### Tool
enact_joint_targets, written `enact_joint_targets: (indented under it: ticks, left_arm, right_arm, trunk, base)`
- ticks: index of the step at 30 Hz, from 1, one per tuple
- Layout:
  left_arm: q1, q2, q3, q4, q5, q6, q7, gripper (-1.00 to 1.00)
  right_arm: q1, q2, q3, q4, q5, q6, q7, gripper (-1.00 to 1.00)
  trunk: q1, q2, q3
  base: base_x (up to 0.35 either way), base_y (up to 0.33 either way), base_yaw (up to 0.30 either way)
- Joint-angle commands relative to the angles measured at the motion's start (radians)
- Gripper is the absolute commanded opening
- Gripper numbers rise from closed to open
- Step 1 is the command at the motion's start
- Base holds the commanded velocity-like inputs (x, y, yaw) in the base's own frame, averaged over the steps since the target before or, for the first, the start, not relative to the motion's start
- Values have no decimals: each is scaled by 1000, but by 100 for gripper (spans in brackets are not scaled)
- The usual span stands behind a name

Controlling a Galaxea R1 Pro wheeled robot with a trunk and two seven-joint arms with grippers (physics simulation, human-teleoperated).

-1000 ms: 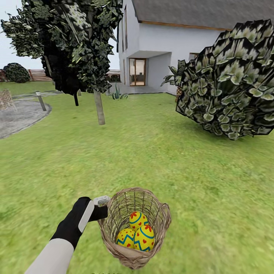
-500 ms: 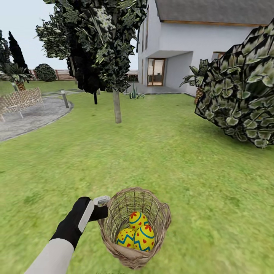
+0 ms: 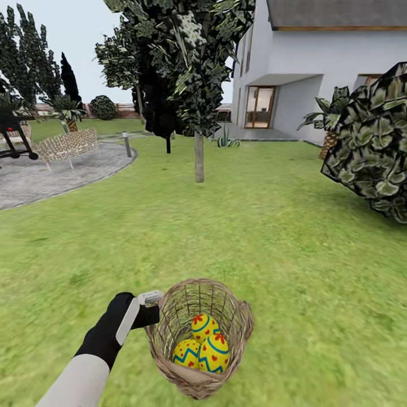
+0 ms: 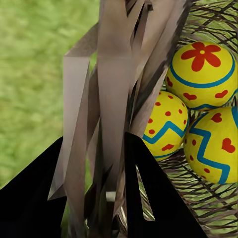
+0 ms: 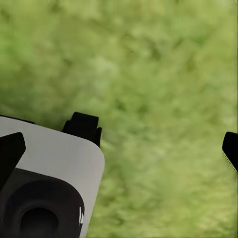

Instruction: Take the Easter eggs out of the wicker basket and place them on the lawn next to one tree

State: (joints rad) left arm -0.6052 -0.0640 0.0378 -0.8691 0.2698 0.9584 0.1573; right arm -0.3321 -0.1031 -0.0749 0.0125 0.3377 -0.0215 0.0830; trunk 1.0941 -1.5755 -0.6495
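My left gripper [image 3: 151, 308] is shut on the rim of the brown wicker basket [image 3: 226, 294], which hangs low in front of me over the lawn [image 3: 271, 237]. Three yellow Easter eggs with blue zigzags and red marks lie in the basket [image 4: 208, 208]: one on top [image 3: 204, 327], two below [image 3: 186, 353] [image 3: 215, 354]. The left wrist view has the black fingers [image 4: 153, 198] clamping the wicker rim, with the eggs [image 4: 203, 74] [image 4: 166, 124] [image 4: 215, 144] just beyond. A tree with a thin grey trunk [image 3: 199, 158] stands ahead. My right gripper [image 5: 119, 148] is open above bare grass.
A grey paved patio [image 3: 51, 178] with a pale lattice chair [image 3: 65, 146] and a short post [image 3: 128, 144] lies at the left. A big leafy bush [image 3: 373, 152] fills the right side, and the white house [image 3: 316, 68] stands behind. Open grass stretches between me and the tree.
The whole view has swung left: tree, house and bush have shifted right in the picture, and more patio and a chair show. The basket and left arm keep their place in the picture.
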Motion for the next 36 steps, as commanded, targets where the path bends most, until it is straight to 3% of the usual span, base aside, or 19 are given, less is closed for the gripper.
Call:
enact_joint_targets:
  ticks: [1, 3, 10, 36]
  left_arm:
    - [-1, -2, 12, -1, 26, 2, 9, -100]
    - [-1, -2, 34, -1, 26, 2, 8, -100]
    - [-1, -2, 39, -1, 26, 2, 8, -100]
    - [-1, -1, 37, -1, 26, 2, 8, -100]
  right_arm:
    - [-1, -1, -8, 1, 7, -3, 3, 100]
    - [-1, -1, -8, 1, 7, -3, 3, 100]
    - [-1, -1, -8, 1, 9, -3, 4, 100]
    - [-1, -3, -9, 0, 0, -5, 6, 100]
  trunk:
    - [0, -1, -1]
    - [0, -1, -1]
    - [0, -1, -1]
    - [0, -1, -1]
  base:
    - [0, 0, 292]
    - [0, 0, 292]
    - [56, 0, 223]
    - [319, 0, 1]
